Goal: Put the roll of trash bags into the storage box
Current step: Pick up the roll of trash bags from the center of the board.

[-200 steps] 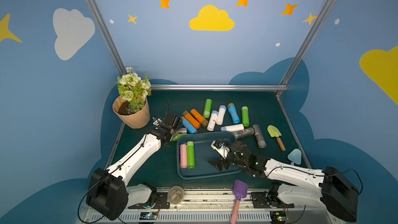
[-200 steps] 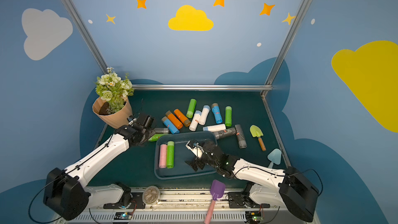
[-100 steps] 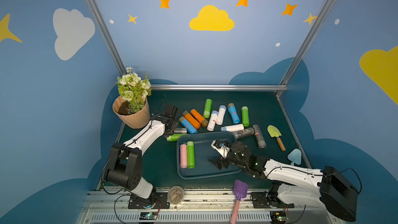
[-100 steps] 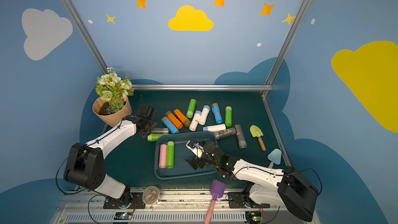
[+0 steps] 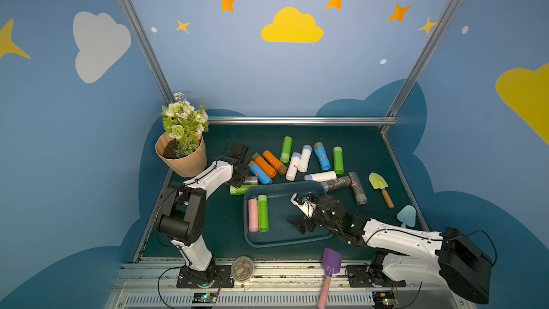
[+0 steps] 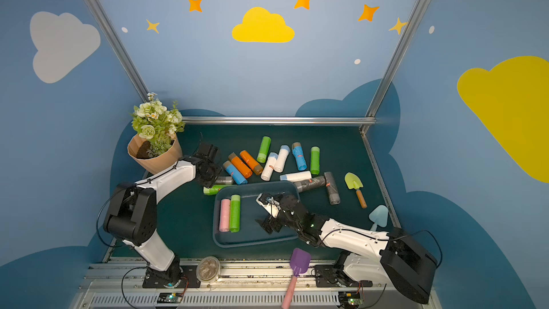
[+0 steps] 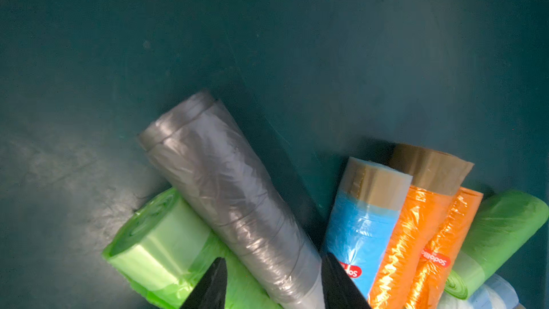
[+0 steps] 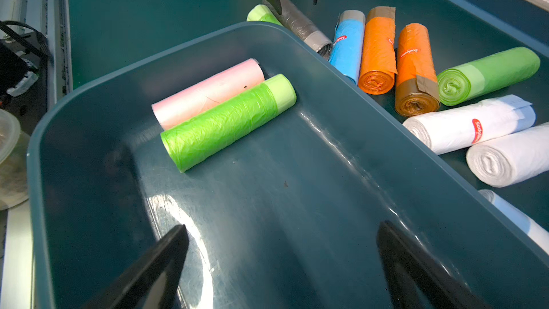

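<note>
Left wrist view: left gripper [image 7: 273, 258] straddles grey roll [image 7: 225, 191] | roll's end cut off at frame bottom, no telling if it's clamped | right gripper [image 8: 282, 227] spread wide, empty, over storage box [image 8: 297, 191]

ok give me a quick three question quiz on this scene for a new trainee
1. How many rolls lie in the storage box?
2. True or false: the right hand is open above the storage box, with nothing in it.
3. Fill in: the roll between the fingers of the left hand is ____ in colour.

Key
1. Two: the pink roll and the green roll, side by side.
2. True.
3. Grey: it is the grey roll.
</note>
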Robot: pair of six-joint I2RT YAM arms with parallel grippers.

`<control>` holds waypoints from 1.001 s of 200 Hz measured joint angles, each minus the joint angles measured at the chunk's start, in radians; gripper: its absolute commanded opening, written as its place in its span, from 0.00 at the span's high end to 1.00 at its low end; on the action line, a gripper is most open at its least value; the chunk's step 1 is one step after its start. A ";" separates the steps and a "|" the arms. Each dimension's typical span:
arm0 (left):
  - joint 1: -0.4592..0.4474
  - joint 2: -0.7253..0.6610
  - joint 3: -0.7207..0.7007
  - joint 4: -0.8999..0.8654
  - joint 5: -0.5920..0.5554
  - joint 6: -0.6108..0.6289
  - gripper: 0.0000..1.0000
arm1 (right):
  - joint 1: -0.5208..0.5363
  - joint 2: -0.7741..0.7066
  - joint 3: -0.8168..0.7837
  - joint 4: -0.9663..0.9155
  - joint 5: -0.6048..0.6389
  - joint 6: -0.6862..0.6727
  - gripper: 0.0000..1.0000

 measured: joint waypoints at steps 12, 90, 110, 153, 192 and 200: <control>0.000 0.013 0.005 0.000 0.003 -0.018 0.48 | 0.000 0.003 0.000 0.000 0.000 0.000 0.03; 0.000 0.073 0.026 0.015 0.016 -0.098 0.47 | 0.000 0.008 0.016 -0.001 -0.005 0.000 0.03; 0.002 0.091 0.032 0.017 0.020 -0.105 0.47 | 0.000 0.016 0.016 -0.001 -0.008 0.000 0.03; 0.006 0.147 0.064 0.015 0.021 -0.120 0.48 | 0.000 0.021 0.018 -0.001 -0.018 0.000 0.03; 0.010 0.166 0.076 0.017 0.003 -0.127 0.55 | 0.000 0.021 0.019 -0.001 -0.023 0.000 0.03; 0.010 0.165 0.074 0.021 -0.005 -0.129 0.56 | 0.000 0.021 0.019 -0.001 -0.023 0.000 0.03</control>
